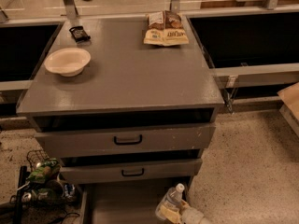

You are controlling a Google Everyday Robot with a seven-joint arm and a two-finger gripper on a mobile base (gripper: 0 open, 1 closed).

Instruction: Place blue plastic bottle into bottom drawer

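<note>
Speckled flooring surrounds a grey cabinet whose flat top serves as the counter [126,78]. On it a pale bowl [67,60] sits near the left edge, showing only its own smooth inside. A small dark packet [79,33] lies behind the bowl, and a snack bag [166,28] lies at the back right. Below the counter, two upper drawers [126,141] with black bar handles stand slightly ajar, their insides too dark to read. The bottom drawer [117,204] is pulled well out, with its plain grey floor showing. On the floor to the cabinet's left, a wire basket [44,176] holds a green package and what may be a can. The blue plastic bottle [172,199] is at the drawer's right side, tilted with its white cap up and to the right. The gripper [169,213] comes in from the lower edge of the view and is clamped around the bottle's lower body, just under the label. The bottle's base is hidden, so whether it touches the drawer floor cannot be told.
</note>
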